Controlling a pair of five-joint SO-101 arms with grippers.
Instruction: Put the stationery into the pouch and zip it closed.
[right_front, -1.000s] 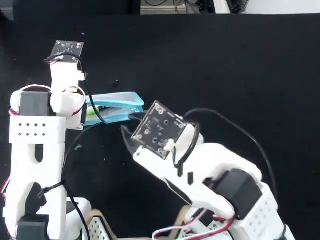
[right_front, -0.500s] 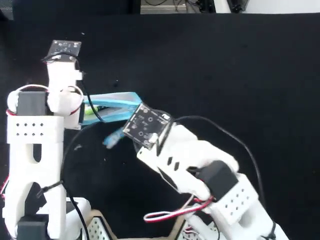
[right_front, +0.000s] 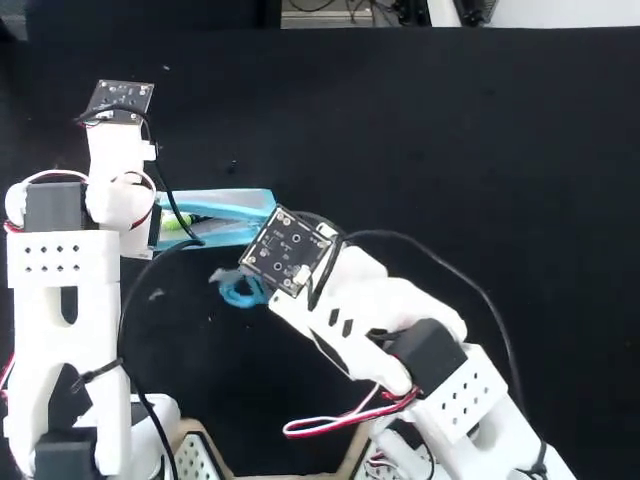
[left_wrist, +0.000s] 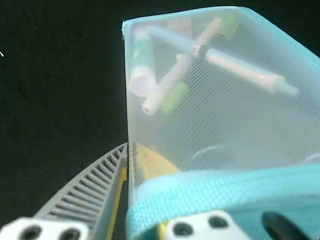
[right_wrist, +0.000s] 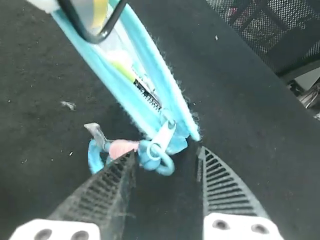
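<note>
The pouch (right_front: 228, 214), a turquoise-edged case of clear mesh, lies at about 10 o'clock from the middle of the black table (right_front: 450, 150), its long side running from 9 to 3 o'clock. The left arm stands at the 9 o'clock side of the table. Its left tool (left_wrist: 131, 156) is clamped narrow on the pouch at the pouch's 9 o'clock end: one grey ribbed finger (left_wrist: 95, 185) presses against the outside of the mesh wall, and a yellowish pad shows through the mesh on the other side. The stationery (left_wrist: 167, 87) is inside the pouch. Through the mesh you can see several white pens lying crossed over one another, a pale tube and a green cap, and from above a green bit (right_front: 176, 223) shows close to the left tool. The right arm comes in from 5 o'clock, with its wrist board just below the pouch's 3 o'clock end. The right tool (right_wrist: 165, 156) stands wide, with its two ribbed fingers well apart and closed on nothing. The zipper slider (right_wrist: 168, 121) sits at the end of the pouch nearest this tool, with a green-and-black pen showing beyond it between the turquoise bands. A pull tab (right_wrist: 162, 137) hangs from the slider and ends in a blue cord loop (right_wrist: 159, 159), which hangs above the table by the open fingertips. A small pink tag (right_wrist: 121, 147) beside the loop is touching one fingertip. From above, the loop lies at 7 o'clock from the pouch's 3 o'clock end.
</note>
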